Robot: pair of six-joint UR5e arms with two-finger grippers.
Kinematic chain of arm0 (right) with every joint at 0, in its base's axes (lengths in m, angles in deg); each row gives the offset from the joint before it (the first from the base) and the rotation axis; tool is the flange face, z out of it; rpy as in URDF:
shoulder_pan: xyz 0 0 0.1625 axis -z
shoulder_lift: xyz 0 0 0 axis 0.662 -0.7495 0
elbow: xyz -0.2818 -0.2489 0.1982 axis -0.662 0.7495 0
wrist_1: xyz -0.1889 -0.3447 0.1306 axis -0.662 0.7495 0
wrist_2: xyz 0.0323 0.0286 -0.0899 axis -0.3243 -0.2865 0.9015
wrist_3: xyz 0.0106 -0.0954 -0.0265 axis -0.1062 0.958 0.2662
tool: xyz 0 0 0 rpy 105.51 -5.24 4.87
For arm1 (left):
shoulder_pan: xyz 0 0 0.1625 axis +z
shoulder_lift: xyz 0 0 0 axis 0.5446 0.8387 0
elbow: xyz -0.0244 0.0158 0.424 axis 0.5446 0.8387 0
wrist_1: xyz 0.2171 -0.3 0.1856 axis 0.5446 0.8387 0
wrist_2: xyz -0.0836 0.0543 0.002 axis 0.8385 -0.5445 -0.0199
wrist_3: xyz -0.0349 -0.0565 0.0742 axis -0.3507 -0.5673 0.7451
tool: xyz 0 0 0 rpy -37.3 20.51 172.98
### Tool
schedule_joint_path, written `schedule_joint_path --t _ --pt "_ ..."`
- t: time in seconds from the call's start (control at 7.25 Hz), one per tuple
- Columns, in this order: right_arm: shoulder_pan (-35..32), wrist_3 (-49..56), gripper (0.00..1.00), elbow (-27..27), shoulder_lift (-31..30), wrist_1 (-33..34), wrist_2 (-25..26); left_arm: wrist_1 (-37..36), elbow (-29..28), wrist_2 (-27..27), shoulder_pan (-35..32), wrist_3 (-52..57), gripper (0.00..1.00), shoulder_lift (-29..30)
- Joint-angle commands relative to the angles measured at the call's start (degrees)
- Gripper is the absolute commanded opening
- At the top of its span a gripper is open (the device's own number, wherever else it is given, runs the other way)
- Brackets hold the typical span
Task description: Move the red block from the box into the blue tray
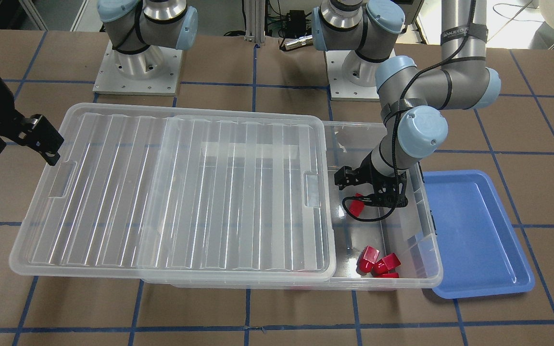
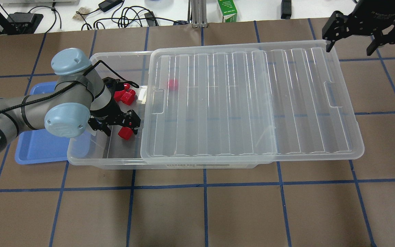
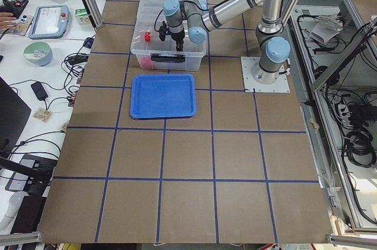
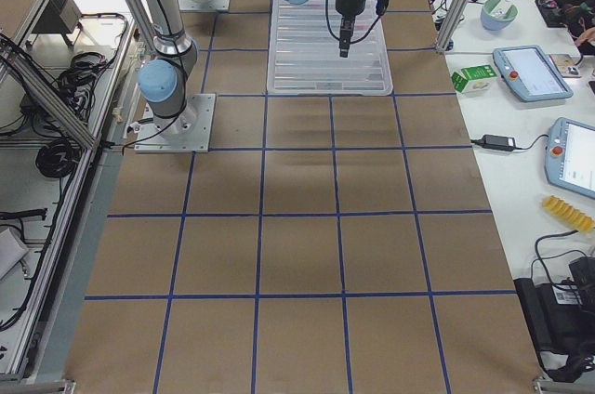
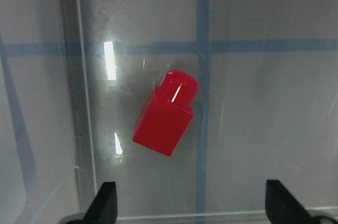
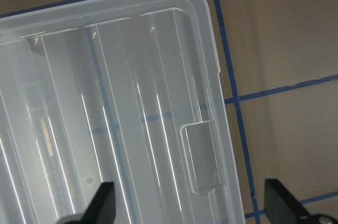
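The box (image 1: 432, 269) is a large clear bin, its ribbed lid (image 1: 176, 192) slid aside so the end by the blue tray (image 1: 474, 230) is uncovered. My left gripper (image 1: 368, 192) is open and empty inside that uncovered end. It hangs just above a lone red block (image 1: 355, 206) lying on the box floor. The left wrist view shows this block (image 5: 166, 118) ahead of the spread fingertips (image 5: 105, 200), untouched. Several more red blocks (image 1: 378, 262) lie in the box's front corner. My right gripper (image 2: 350, 46) is open and empty above the lid's far corner.
One more red block (image 2: 172, 84) shows through the lid. The blue tray (image 2: 39, 147) lies against the box's short end, under my left arm's elbow. The arm bases (image 1: 137, 72) stand behind the box. Brown table with blue grid lines surrounds everything.
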Motion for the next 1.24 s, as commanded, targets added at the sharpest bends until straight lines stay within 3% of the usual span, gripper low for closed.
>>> schedule_joint_path --t 0.0,0.41,0.69,0.83,0.97,1.1 --pt "-1.3 0.0 1.0 1.1 0.1 -0.2 0.1 -4.9 0.6 -0.1 0.2 0.5 0.98 2.5" --pt "-1.5 0.1 1.0 1.8 1.9 0.8 0.1 -5.2 1.1 -2.5 0.1 1.8 0.92 5.1" --pt "-3.6 -0.5 1.0 2.0 3.1 1.3 0.2 -7.1 1.3 -3.4 0.0 1.1 0.41 4.9" --pt "-8.9 -1.4 1.0 2.9 3.2 1.6 0.2 -7.3 1.6 -2.9 -0.3 0.8 0.11 4.8" --pt "-13.6 -0.6 1.0 3.6 3.4 0.9 0.1 -7.5 1.2 -2.7 -0.5 0.9 0.0 3.9" --pt "-16.1 -2.5 1.0 4.0 1.8 -2.8 0.5 -7.5 0.8 -0.6 -0.8 0.8 0.0 3.0"
